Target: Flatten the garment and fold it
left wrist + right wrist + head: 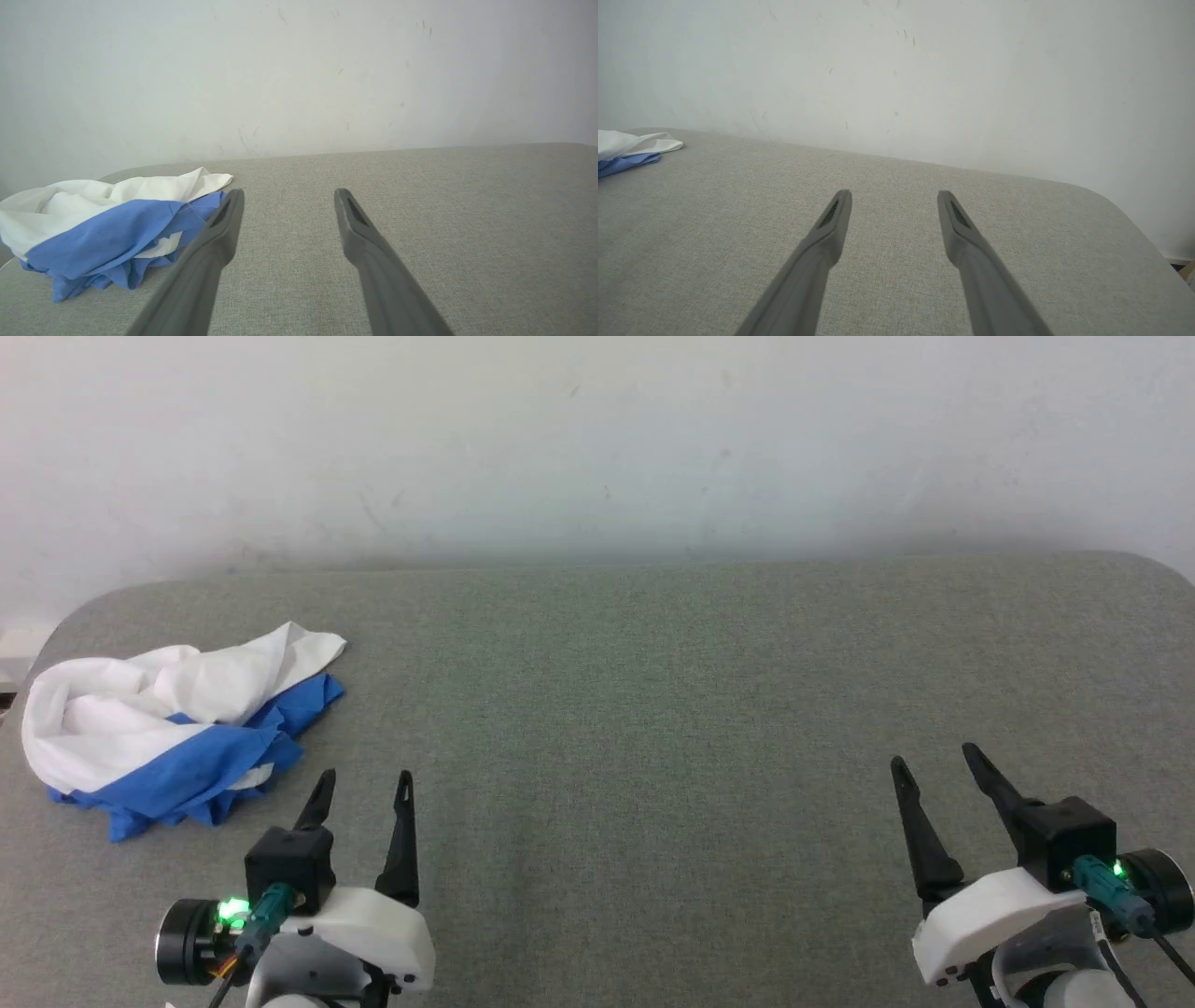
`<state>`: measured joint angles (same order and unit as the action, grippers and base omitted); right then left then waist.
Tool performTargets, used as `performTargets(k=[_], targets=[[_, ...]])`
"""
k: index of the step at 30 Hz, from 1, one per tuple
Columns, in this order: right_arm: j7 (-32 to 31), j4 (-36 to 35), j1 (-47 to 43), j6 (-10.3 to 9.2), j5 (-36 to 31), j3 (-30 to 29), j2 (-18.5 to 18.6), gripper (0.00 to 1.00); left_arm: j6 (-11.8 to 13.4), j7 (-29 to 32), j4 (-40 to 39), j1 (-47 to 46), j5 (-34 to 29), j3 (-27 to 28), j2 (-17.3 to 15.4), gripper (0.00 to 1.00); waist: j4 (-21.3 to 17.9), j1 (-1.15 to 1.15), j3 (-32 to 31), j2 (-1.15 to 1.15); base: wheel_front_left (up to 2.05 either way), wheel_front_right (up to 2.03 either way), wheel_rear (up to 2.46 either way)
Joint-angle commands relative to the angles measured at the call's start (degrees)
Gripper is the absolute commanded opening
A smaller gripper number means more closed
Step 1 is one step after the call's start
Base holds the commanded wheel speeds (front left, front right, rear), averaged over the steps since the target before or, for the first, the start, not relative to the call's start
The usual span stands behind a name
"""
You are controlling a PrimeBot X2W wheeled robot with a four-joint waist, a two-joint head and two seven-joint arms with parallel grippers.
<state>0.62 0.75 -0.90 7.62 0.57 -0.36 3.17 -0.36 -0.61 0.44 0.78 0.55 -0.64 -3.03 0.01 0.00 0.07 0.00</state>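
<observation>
At the far left of the desk (653, 709), the shirt (177, 719) lay in a crumpled heap, white cloth bunched over blue, close to the rounded corner and far from flat. The left claw (366, 775) sat just beside the heap's near edge, its two fingers spread apart and empty, probably placed there as the arm nearest the cloth. The right claw (934, 754) stood well apart toward the other side, fingers likewise parted and holding nothing, over bare grey fabric. Nothing of the task looked begun. The wide bare middle of the desk seemed the sensible room for spreading the shirt out.
</observation>
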Motion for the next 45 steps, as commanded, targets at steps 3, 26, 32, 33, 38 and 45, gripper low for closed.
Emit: performTargets(k=[3,26,32,33,38,45], targets=[[0.8,0.0,0.1,-0.01,0.5,-0.5,0.0,1.00,0.7,-0.8,0.1,0.2,0.6,-0.4,0.0,1.00,0.0,0.00,0.0,0.00,0.00,0.00,0.00],[3.4,-0.8,-0.3,-0.03,2.0,-0.6,-0.1,1.00,1.9,-3.4,0.1,0.8,2.0,-1.1,0.0,1.00,2.6,0.00,-0.2,0.00,0.00,0.00,0.00],[4.1,-1.0,-0.4,-0.04,1.5,-0.5,-0.1,1.00,2.2,-4.1,-0.1,1.0,2.2,-1.1,0.0,1.00,4.3,0.00,-0.3,0.00,0.00,0.00,0.00],[4.3,-1.0,-0.5,-0.04,1.6,-0.4,-0.1,1.00,2.3,-4.3,-0.1,1.1,2.3,-1.1,0.0,1.00,4.6,0.00,-0.3,0.00,0.00,0.00,0.00],[4.9,-1.1,-0.6,-0.05,1.7,-0.1,-0.1,1.00,2.6,-4.9,-0.3,1.3,2.4,-1.2,0.1,1.00,6.2,0.00,-0.4,0.00,0.00,0.00,0.00],[5.7,-1.2,-0.7,-0.05,1.7,0.2,-0.1,1.00,3.2,-5.7,-0.7,1.8,2.6,-1.6,0.1,1.00,8.7,0.00,-0.5,0.00,0.00,0.00,0.00]])
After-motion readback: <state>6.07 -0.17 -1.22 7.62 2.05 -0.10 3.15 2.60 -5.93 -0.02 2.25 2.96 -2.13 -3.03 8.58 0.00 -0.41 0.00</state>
